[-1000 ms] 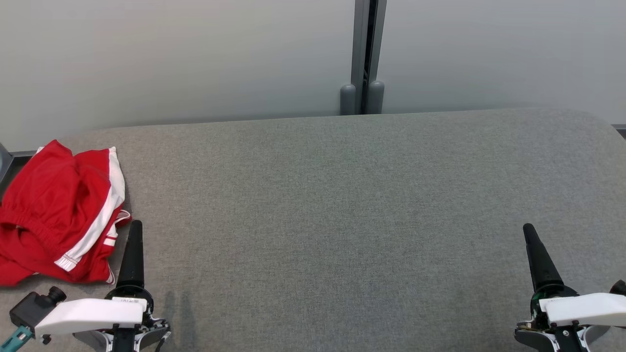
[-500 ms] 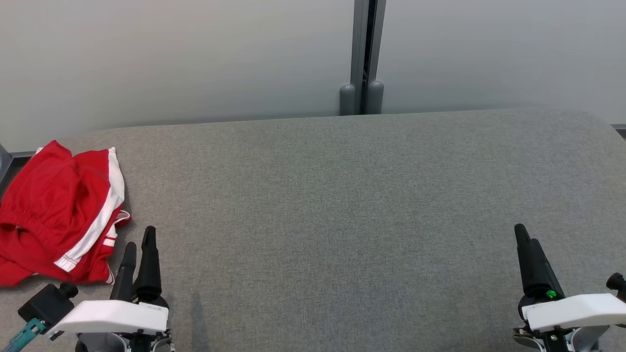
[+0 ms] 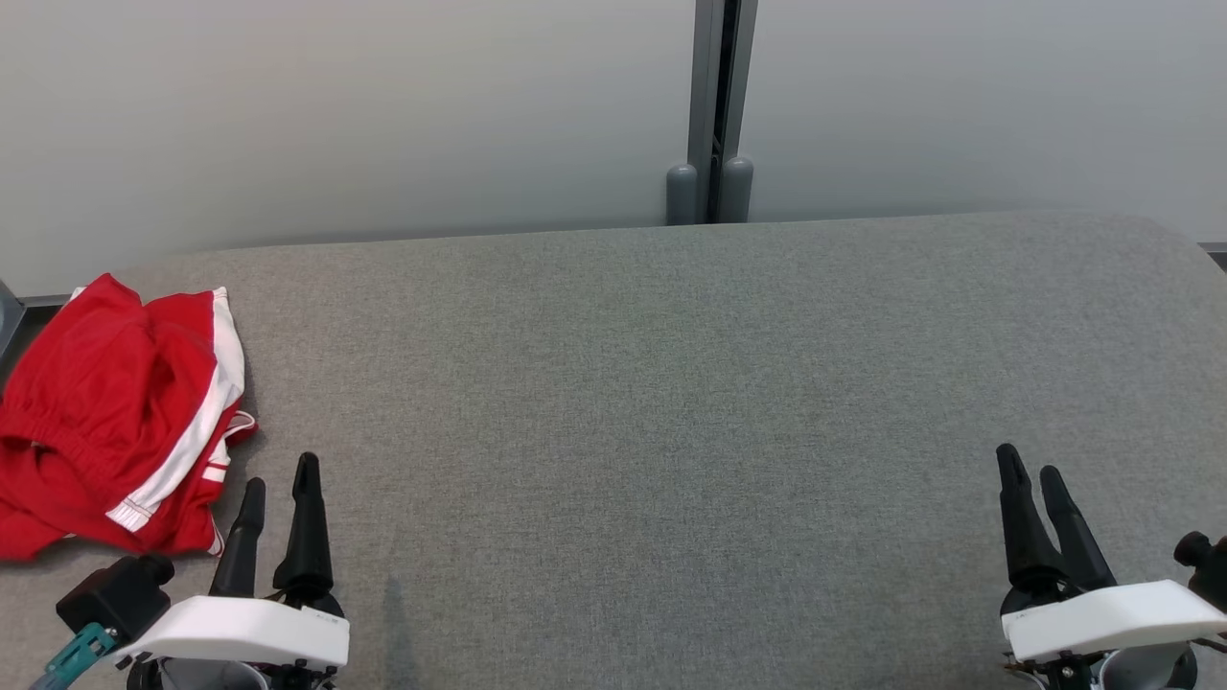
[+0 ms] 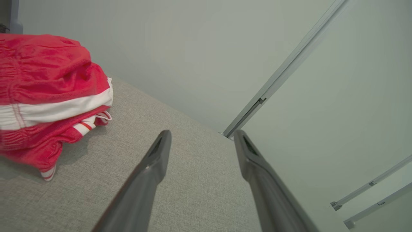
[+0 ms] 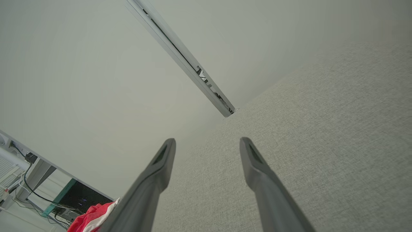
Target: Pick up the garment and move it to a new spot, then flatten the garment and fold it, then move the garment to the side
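Note:
The garment [image 3: 105, 422] is a crumpled pair of red shorts with white side stripes, lying at the left end of the grey padded table [image 3: 671, 402]. The left wrist view shows the garment [image 4: 48, 93] bunched at its upper left. My left gripper [image 3: 280, 471] hovers open just right of the garment's near corner, nothing between its fingers [image 4: 154, 161]. At the lower right my right gripper [image 3: 1028, 462] is open and empty over bare table, far from the garment [image 5: 91, 219].
A pale wall runs behind the table with a vertical metal post [image 3: 714, 105] at its middle. The table's rounded far-right corner [image 3: 1179, 240] and left edge bound the surface. Beyond the left edge are a desk and cables [image 5: 29, 180].
Both wrists have rolled so each gripper now shows two separate fingers instead of one. The left gripper has barely shifted, and neither has the right one. The garment has not moved.

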Motion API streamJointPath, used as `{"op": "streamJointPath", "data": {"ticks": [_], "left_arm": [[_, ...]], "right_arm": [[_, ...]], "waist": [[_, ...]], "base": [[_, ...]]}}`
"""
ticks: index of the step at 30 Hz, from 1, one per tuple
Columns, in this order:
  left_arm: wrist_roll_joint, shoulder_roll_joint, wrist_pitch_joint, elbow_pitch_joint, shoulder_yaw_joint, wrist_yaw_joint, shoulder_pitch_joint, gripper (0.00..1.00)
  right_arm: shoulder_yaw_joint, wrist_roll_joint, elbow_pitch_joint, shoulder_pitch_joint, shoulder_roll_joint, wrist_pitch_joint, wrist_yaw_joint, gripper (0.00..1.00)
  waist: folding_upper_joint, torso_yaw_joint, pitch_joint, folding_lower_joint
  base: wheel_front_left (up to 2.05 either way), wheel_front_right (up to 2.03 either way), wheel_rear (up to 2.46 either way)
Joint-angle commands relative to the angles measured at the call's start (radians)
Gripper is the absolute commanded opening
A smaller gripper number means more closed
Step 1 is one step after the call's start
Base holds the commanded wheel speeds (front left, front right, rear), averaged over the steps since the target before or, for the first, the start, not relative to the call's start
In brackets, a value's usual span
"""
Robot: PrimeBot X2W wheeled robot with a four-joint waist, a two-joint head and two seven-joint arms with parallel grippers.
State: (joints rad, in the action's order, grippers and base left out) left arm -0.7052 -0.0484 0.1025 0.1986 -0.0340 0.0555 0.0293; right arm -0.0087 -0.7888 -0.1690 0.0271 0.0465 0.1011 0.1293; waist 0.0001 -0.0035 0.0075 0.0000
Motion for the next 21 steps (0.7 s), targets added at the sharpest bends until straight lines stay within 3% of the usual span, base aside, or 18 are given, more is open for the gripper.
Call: {"op": "streamJointPath", "data": {"ticks": [1, 21], "left_arm": [[0.03, -0.009, 0.009, -0.01, 0.001, -0.005, 0.009, 1.0], [0.258, -0.009, 0.066, -0.011, 0.01, -0.027, -0.006, 1.0]], "right_arm": [[0.002, 0.028, 0.014, 0.002, 0.008, 0.01, 0.002, 1.0], [0.018, 0.257, 0.01, -0.009, 0.005, 0.068, 0.002, 1.0]], "waist": [[-0.0001, 0.0, 0.0, 0.0], [-0.0001, 0.001, 0.0, 0.0]], "base": [[0.0, 0.0, 0.0], [0.0, 0.0, 0.0]]}}
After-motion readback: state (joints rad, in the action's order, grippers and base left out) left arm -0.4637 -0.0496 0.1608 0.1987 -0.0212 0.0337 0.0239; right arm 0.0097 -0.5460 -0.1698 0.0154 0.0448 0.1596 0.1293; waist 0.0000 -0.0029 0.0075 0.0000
